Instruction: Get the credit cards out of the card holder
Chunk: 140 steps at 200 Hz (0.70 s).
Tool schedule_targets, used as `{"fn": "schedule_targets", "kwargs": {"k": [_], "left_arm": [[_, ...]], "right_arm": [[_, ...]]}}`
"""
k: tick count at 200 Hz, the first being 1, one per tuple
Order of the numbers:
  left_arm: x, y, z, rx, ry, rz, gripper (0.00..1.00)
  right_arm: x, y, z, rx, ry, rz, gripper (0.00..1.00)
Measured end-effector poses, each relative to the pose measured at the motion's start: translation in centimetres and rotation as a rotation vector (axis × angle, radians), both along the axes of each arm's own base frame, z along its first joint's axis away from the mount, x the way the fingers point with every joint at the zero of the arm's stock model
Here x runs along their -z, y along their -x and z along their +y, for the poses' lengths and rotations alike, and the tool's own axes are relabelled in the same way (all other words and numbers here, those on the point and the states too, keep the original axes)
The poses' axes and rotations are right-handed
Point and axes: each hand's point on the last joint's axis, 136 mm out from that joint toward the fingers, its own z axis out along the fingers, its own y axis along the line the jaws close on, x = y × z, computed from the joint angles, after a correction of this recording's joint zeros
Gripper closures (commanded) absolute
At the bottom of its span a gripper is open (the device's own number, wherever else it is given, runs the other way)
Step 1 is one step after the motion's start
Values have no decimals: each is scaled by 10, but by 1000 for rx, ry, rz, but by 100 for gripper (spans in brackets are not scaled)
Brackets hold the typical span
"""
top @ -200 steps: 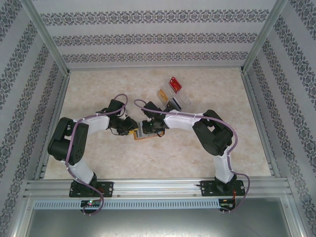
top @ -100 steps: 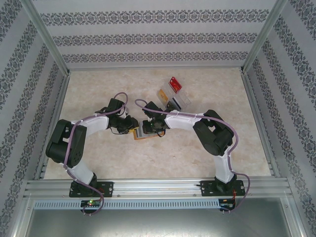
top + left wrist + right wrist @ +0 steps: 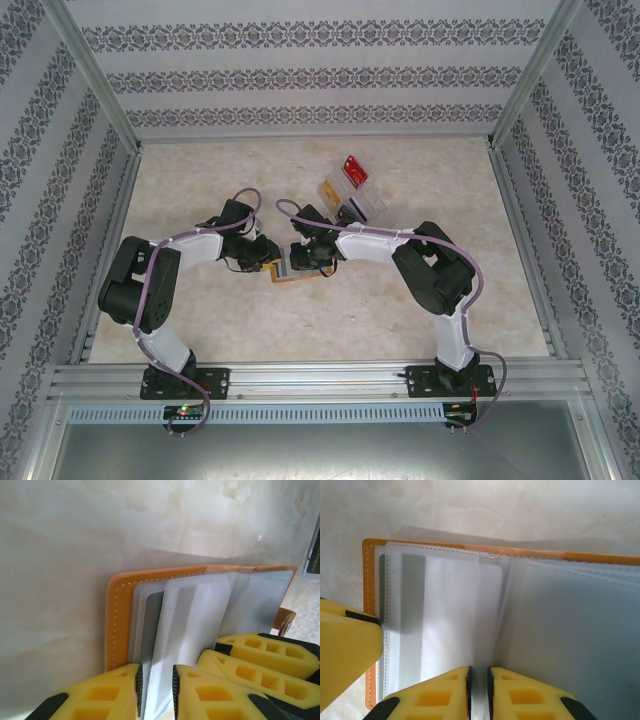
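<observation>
The orange-tan card holder lies open on the table between both grippers. My left gripper is part open around the near edge of its grey see-through pocket pages; the orange cover lies flat to the left. My right gripper is shut on a single pocket page near the fold. A grey band of a credit card shows through that pocket. The right gripper's yellow fingers sit just right of the left gripper.
A clear plastic tray stands behind the grippers, with a red card, a tan card and a dark card in it. Metal frame rails and patterned walls bound the table on all sides.
Both grippers stay at the card holder. The left arm's elbow has swayed slightly; the holder has not visibly moved.
</observation>
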Motion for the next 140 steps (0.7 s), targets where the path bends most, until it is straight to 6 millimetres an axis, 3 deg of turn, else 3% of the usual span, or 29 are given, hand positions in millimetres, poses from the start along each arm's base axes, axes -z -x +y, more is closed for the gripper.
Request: {"fn": "schedule_targets", "kwargs": {"k": [140], "left_arm": [[0,-4,-4,38,-37,-14,71]], "right_arm": [[1,0,0,1,-6,-3,83]]}}
